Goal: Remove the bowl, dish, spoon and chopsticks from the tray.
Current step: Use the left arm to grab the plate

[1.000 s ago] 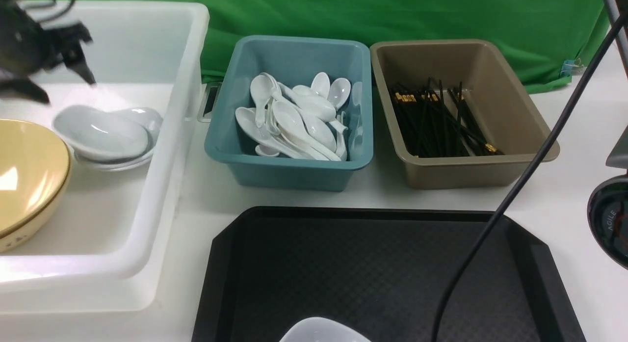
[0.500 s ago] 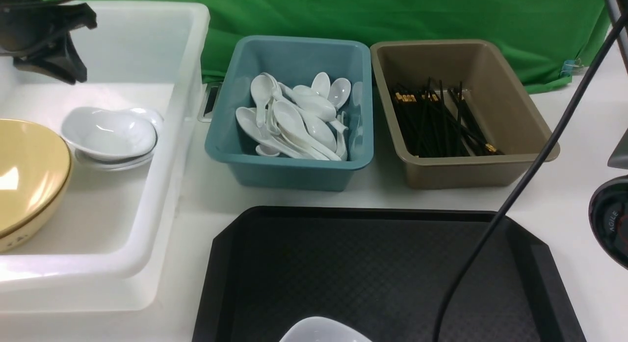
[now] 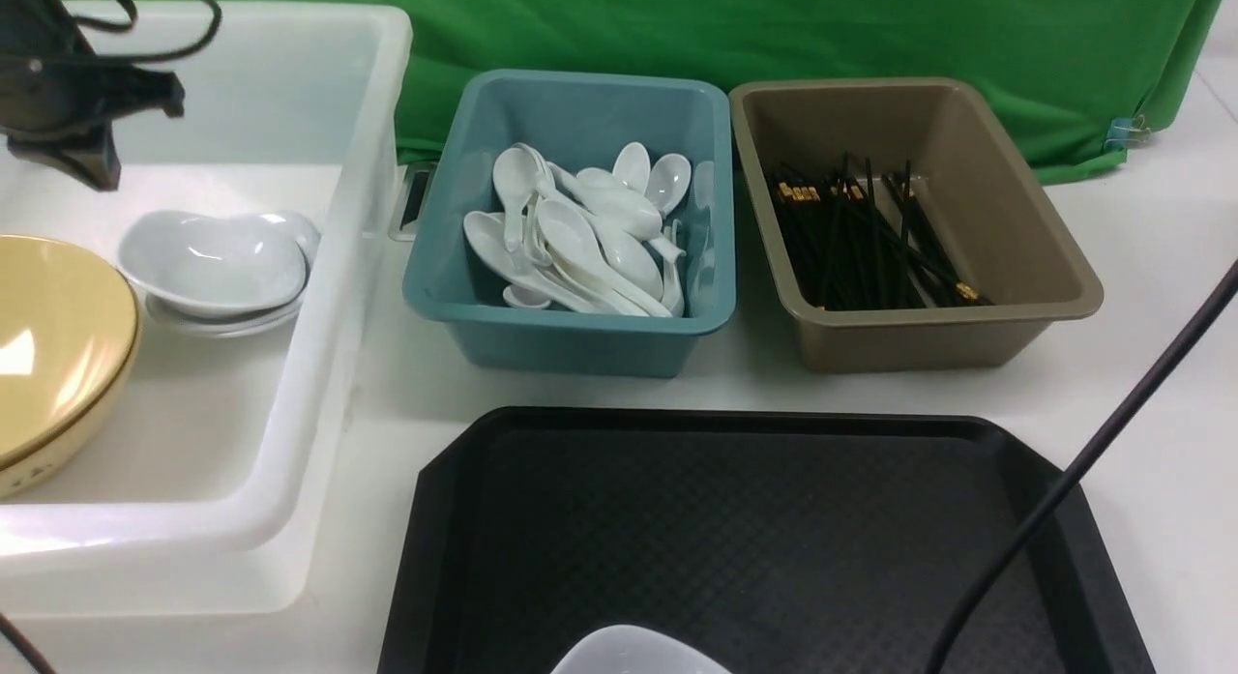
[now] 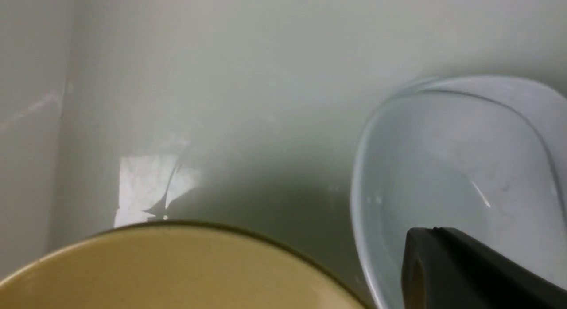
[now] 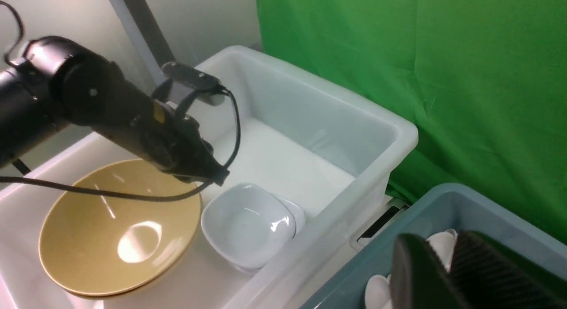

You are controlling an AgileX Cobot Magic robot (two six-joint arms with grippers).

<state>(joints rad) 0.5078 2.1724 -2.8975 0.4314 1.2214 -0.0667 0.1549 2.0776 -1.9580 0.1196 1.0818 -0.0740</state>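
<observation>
Tray (image 3: 754,519) clearing seems underway—a white dish (image 3: 633,652) on it wants lifting next. My left jaws are clenched; my right, partly shut.

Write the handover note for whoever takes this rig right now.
Left claw: shut, empty, over the white tub.
Right claw: blurred, partly shut.
Done, by the looks: yellow bowls and small white dishes stacked in the white tub.
Spoons are in the teal tub, chopsticks in the brown one; whether this tray's are among them, I cannot tell.
Left: a white dish on the tray, whose near end is out of view.
</observation>
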